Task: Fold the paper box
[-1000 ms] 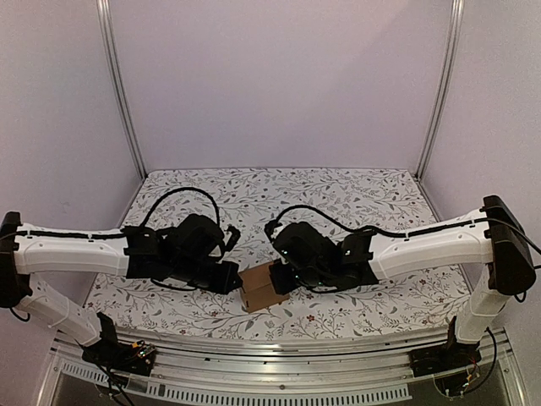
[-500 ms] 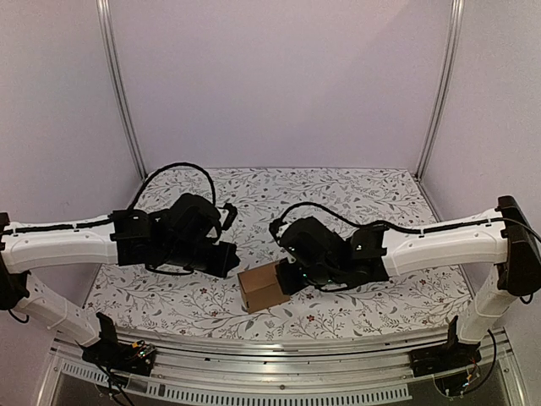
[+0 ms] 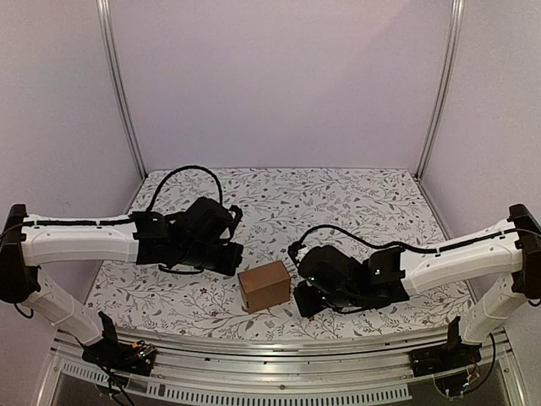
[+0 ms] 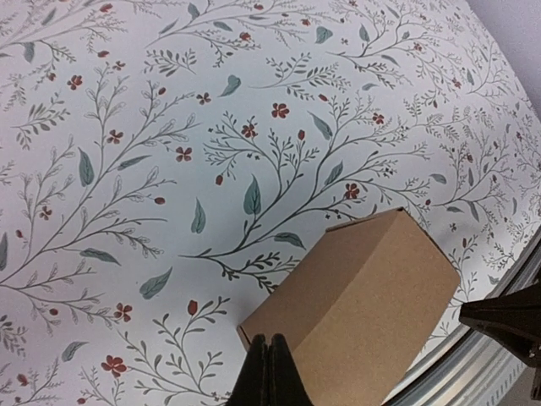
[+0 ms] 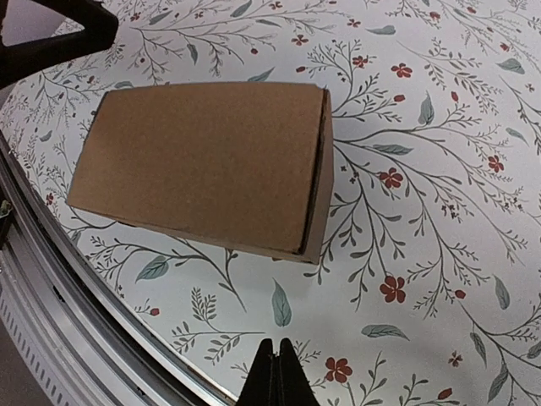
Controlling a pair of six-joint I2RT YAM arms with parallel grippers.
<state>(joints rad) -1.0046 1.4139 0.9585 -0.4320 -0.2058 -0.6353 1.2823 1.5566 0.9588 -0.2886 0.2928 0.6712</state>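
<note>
The paper box (image 3: 265, 286) is a small closed brown cardboard box standing on the floral table near its front edge, between the two arms. It also shows in the left wrist view (image 4: 359, 304) and in the right wrist view (image 5: 203, 165). My left gripper (image 3: 228, 259) is just left of and behind the box, shut and empty; its fingertips (image 4: 270, 372) meet above the box's near corner. My right gripper (image 3: 306, 300) is just right of the box, shut and empty, fingertips (image 5: 275, 376) together over the table, apart from the box.
The floral tablecloth (image 3: 355, 203) covers the table. A metal rail (image 3: 279, 347) runs along the front edge close to the box. Upright frame posts (image 3: 118, 85) stand at the back corners, with plain walls behind.
Both grippers drew away from the box, the left back and leftward, the right to the right and nearer. The box now stands closed and alone on the table.
</note>
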